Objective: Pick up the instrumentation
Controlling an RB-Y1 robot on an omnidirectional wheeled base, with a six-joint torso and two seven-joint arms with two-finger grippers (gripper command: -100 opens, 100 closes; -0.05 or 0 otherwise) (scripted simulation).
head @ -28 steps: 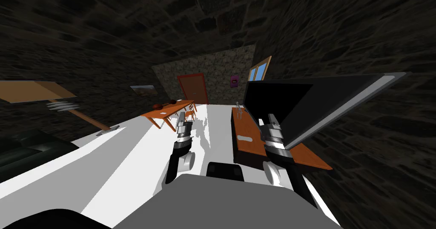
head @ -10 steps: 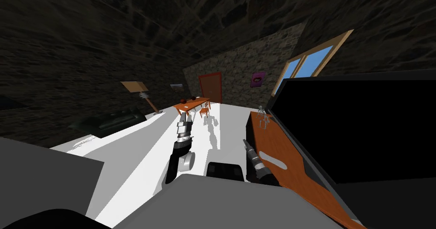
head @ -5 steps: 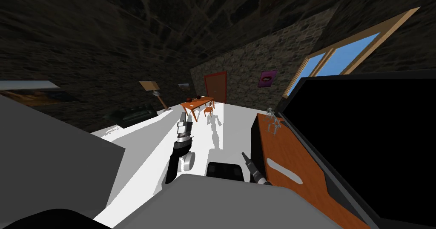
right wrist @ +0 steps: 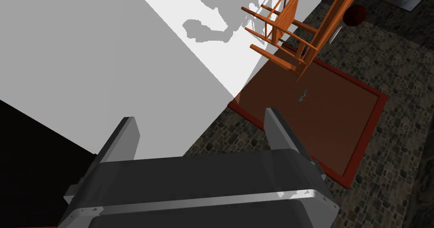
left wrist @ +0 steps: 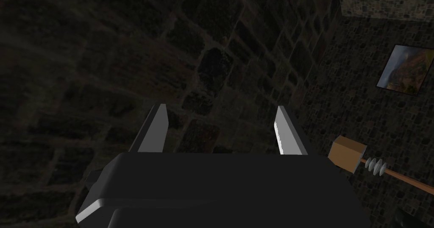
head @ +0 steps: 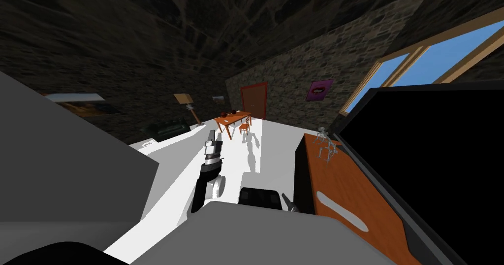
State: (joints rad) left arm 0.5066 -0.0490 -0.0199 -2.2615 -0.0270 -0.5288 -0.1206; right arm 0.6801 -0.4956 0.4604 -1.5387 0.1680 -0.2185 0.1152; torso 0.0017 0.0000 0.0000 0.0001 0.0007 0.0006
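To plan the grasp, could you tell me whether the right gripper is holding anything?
No, the right gripper stands open, with nothing between its fingers.

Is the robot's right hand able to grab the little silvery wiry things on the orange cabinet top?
Probably not yet: the open right gripper hangs low by the near end of the orange cabinet top, and the silvery wiry things stand at the far end.

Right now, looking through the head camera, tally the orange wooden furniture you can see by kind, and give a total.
Table: 1
Chair: 1
Orange-topped cabinet: 1
Total: 3
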